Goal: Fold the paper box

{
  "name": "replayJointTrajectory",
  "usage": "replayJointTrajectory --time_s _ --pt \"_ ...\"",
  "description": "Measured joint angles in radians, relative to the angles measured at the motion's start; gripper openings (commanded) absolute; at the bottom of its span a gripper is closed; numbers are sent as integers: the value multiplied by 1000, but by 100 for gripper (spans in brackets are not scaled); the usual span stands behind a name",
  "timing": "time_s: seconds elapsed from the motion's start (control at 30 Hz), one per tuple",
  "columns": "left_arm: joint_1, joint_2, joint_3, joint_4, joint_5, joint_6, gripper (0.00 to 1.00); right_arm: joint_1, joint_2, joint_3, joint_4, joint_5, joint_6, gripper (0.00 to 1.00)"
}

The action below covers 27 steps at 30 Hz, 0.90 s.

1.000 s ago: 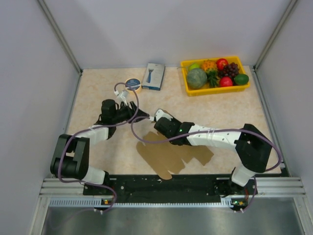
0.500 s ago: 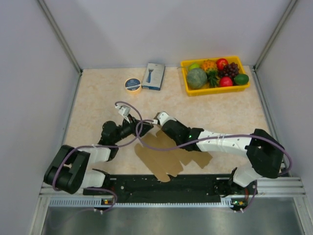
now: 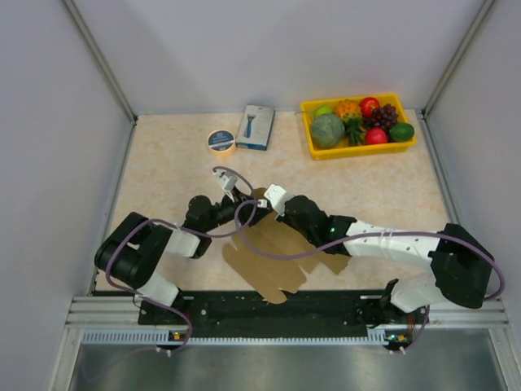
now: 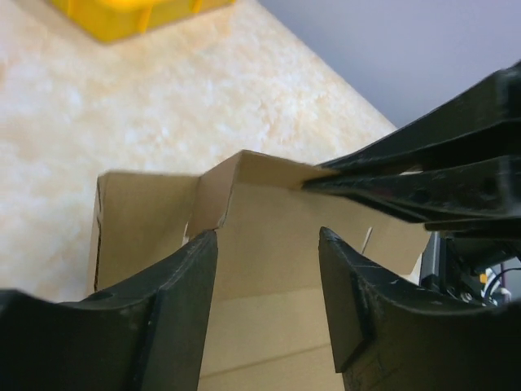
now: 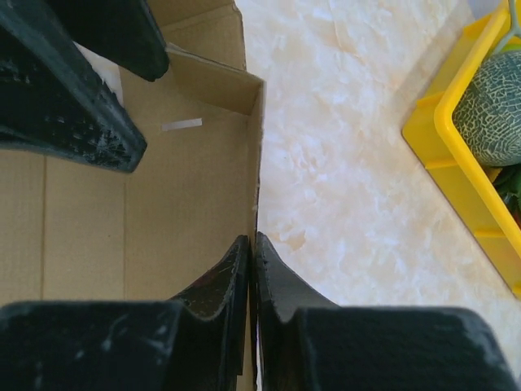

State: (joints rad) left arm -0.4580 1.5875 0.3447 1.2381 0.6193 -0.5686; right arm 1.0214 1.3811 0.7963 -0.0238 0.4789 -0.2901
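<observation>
The paper box (image 3: 273,259) is a brown cardboard blank lying near the table's front middle, with its far flap raised. My right gripper (image 3: 275,198) is shut on the top edge of that raised flap; in the right wrist view (image 5: 254,239) the thin cardboard wall (image 5: 187,204) runs between the closed fingers. My left gripper (image 3: 248,212) is open just left of it. In the left wrist view (image 4: 264,242) its fingers straddle the cardboard panel (image 4: 269,277) without closing on it, and the right gripper's fingers (image 4: 423,175) pinch the flap's top at the right.
A yellow tray (image 3: 362,151) of fruit stands at the back right, and its rim shows in the right wrist view (image 5: 456,163). A small blue-and-white box (image 3: 256,126) and a tape roll (image 3: 221,140) lie at the back middle. Grey walls enclose the table.
My left gripper has moved right onto the box's far edge. The right gripper has barely shifted and still holds the far flap.
</observation>
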Motion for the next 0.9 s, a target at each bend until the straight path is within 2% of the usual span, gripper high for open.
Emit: replayJointTrajectory --time_s 0.17,0.3,0.47,0.6,0.63,0.67,0.7,0.77,0.8,0.9 --pt "-8 -114 13 -35 -34 50 54 -53 0 -5 40 -51 -61 1" --pt "0 -267 -1 -143 -78 -21 55 -78 0 -18 90 -89 -164 0" --pt "29 -448 21 -394 -98 -114 57 -82 0 -64 167 -188 -319 0" --pt "35 -529 163 -708 -138 -40 64 -82 0 -84 205 -267 -426 0" --pt "44 -534 206 -775 -141 -15 64 -82 0 -92 220 -286 -455 0" --pt "60 -533 253 -837 -139 6 71 -82 -2 -108 242 -309 -492 0" --pt "85 -521 297 -883 -124 21 73 -82 -2 -126 263 -328 -530 0" --pt "140 -468 381 -952 -68 43 75 -82 -2 -143 277 -346 -586 2" --pt "158 -433 414 -973 -42 49 69 -82 -2 -151 286 -351 -612 4" --pt "181 -249 551 -1078 60 82 63 -82 2 -164 339 -353 -676 7"
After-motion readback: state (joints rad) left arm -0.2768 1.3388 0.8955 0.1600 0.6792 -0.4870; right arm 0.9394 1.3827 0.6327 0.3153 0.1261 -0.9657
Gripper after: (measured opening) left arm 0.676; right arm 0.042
